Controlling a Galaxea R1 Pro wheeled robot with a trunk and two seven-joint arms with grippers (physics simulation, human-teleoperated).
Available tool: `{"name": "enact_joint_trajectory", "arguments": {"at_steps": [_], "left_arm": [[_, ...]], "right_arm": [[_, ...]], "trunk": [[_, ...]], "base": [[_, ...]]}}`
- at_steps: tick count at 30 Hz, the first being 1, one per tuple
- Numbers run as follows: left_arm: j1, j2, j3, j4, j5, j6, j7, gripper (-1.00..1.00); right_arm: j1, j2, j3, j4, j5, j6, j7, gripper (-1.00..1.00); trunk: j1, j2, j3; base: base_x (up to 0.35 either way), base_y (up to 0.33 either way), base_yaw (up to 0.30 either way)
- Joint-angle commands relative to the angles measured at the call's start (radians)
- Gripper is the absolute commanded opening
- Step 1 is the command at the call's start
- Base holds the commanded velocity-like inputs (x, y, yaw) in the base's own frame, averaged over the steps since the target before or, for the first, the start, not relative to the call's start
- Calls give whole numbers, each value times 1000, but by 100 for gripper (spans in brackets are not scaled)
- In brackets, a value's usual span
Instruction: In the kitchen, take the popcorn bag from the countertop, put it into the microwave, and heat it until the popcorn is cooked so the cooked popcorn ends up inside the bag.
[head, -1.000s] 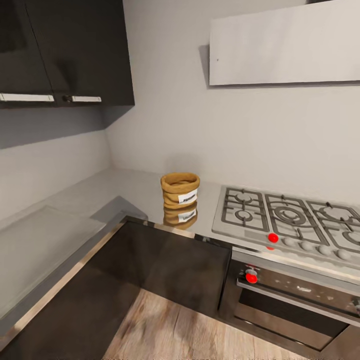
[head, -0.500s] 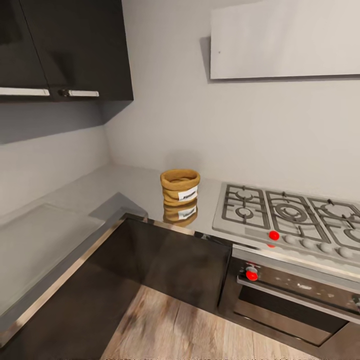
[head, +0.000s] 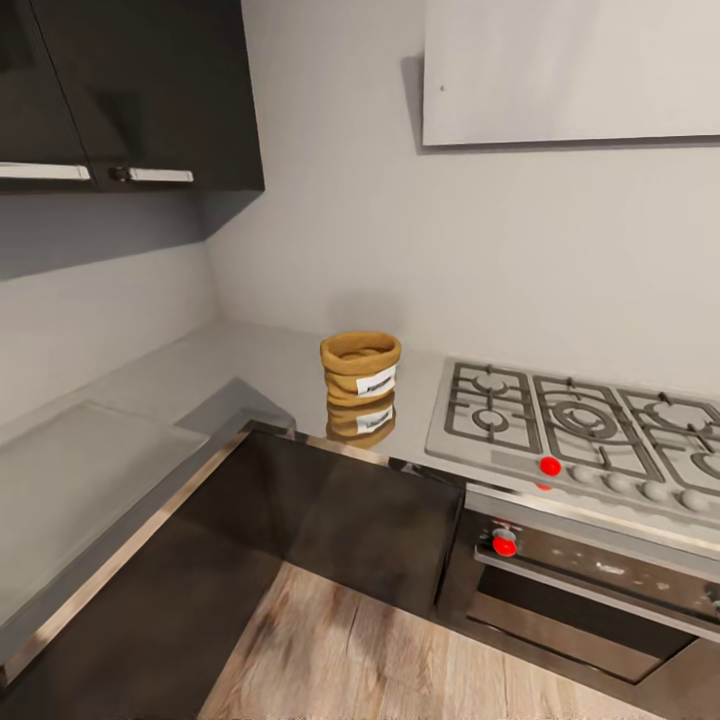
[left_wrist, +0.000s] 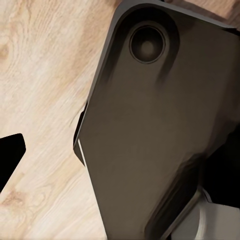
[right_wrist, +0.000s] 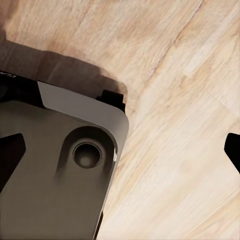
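The popcorn bag (head: 360, 368), a mustard-tan sack with a rolled rim and a white label, stands upright on the reflective grey countertop (head: 270, 375), just left of the hob. Its mirror image shows in the worktop below it. The microwave is out of view and the popcorn is hidden. In the wrist views my left gripper (left_wrist: 120, 155) and right gripper (right_wrist: 120, 150) hang low over the pale wood floor beside my dark base, far from the bag. Black fingertips (right_wrist: 232, 150) sit at the picture's edges, jaws wide apart and holding nothing.
A steel gas hob (head: 570, 425) with mostly grey knobs lies right of the bag, over a built-in oven (head: 590, 580). The countertop turns a corner and runs along the left wall (head: 80, 480). Dark upper cabinets (head: 150, 90) hang at the left. Wood floor (head: 380, 660) lies before the lower cabinets.
The whole head view has shifted a little, so the camera has moved; the bag, hob and cabinets stand as before.
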Motion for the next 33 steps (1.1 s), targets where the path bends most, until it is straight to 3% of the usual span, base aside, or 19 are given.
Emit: {"name": "enact_joint_trajectory", "arguments": {"at_steps": [1,24,33], "left_arm": [[0,-1,-1,-1,10,-2,2,100],[0,0,-2,2,10,-2,2,100],[0,0,0,1,11,-2,3,100]], "right_arm": [[-1,-1,-8,3,7,-6,2,100],[-1,-1,-8,4,7,-5,2,100],[-1,-1,-8,4,7,-5,2,100]], "trunk": [[0,-1,-3],[-80,146,27],[-80,146,13]], "base": [[0,0,0],[0,0,0],[0,0,0]]}}
